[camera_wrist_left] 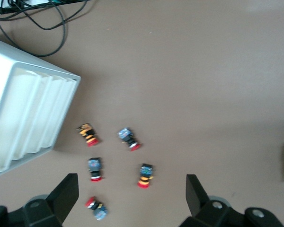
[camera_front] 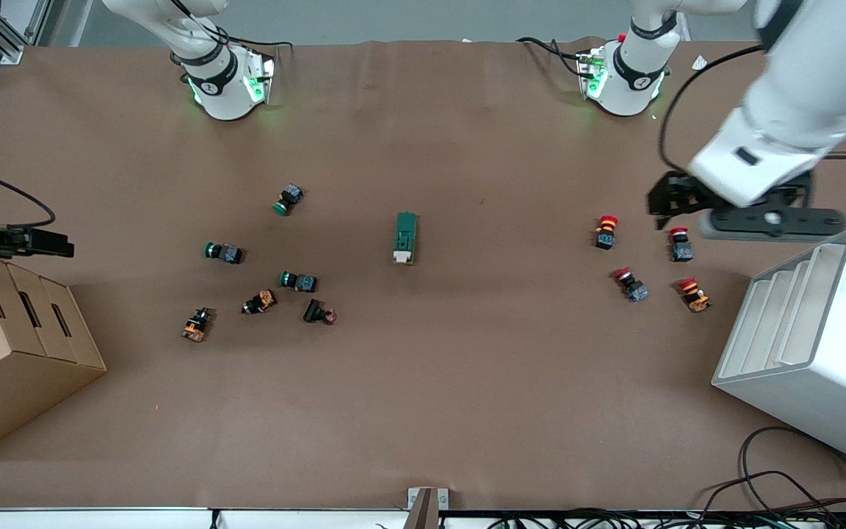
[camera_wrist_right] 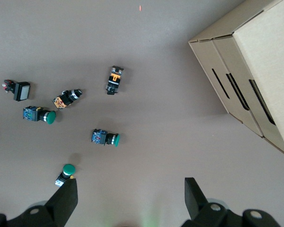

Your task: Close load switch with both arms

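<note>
Cardboard box [camera_front: 12, 353] and white rack [camera_front: 812, 338] flank mid-table load switch [camera_front: 405, 237], no legible writing; left gripper [camera_wrist_left: 132, 198] over red buttons [camera_front: 606, 231], right gripper [camera_wrist_right: 130, 198] at nine o'clock, both spread.

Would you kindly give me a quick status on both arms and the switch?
Left gripper open over red-capped push buttons. Right gripper open by brown cardboard box. Dark green load switch untouched mid-table, nothing beside it.

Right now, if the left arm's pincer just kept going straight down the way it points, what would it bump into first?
Probably bare table. The left pincer, open, points down beside the red-capped push buttons; the nearest could get clipped, though depth is unclear.
</note>
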You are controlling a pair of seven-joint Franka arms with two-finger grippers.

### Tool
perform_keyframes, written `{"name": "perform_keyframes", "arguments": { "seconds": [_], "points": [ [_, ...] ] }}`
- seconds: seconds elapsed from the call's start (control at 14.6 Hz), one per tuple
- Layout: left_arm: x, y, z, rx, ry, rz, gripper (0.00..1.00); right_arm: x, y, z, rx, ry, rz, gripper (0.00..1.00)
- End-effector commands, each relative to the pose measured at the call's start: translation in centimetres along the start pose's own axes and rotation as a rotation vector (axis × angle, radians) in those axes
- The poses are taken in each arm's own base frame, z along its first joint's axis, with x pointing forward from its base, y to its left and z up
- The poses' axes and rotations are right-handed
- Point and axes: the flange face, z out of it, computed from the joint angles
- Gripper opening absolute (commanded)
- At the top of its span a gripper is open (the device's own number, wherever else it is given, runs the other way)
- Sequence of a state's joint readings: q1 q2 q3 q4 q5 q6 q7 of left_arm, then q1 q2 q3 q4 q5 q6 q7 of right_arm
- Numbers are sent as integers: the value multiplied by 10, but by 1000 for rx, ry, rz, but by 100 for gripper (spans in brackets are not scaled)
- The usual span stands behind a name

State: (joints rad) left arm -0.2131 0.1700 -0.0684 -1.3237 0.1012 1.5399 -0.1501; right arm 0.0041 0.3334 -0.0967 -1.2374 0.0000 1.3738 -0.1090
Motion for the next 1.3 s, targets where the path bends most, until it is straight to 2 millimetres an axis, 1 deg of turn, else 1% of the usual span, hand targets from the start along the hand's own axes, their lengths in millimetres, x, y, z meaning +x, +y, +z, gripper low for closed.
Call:
{"name": "perform_keyframes", "arguments": {
  "seconds": [0.0, 0.07, 0.14, 0.27, 0.41, 0.48, 0.55, 0.61, 0.68, 0.82, 1.09, 1.23],
  "points": [
    [-17, -37, -10, -25, -21, 42, 100, -26, -6, -12, 22, 7, -15, 100],
    [-22, -48, -11, -33, -33, 26, 100, -32, -8, -12, 22, 7, -19, 100],
    [-24, -63, -8, -63, -43, 7, 100, -40, -11, -15, 22, 21, -23, 100],
    [-30, -72, -5, -81, -52, 43, 100, -54, -10, -21, 24, 37, -24, 100],
    [-37, -77, -5, -77, -61, 44, 100, -69, -8, -28, 23, 55, -22, 100],
    [-43, -83, -7, -79, -75, 35, 100, -79, -8, -34, 22, 64, -22, 100],
    [-46, -84, 0, -85, -96, 32, 100, -87, -6, -39, 22, 73, -20, 100],
    [-53, -84, -3, -85, -95, 29, 100, -94, -5, -43, 22, 79, -17, 100],
    [-55, -83, -5, -83, -92, 27, 100, -98, -5, -45, 23, 82, -17, 100],
    [-57, -98, -6, -82, -89, 7, 100, -106, -4, -48, 24, 90, -16, 100],
    [-66, -100, -8, -83, -87, 40, 100, -122, -4, -63, 25, 116, -15, 100],
    [-69, -102, -8, -83, -89, 44, 100, -132, -4, -68, 27, 125, -15, 100]
  ]
}}
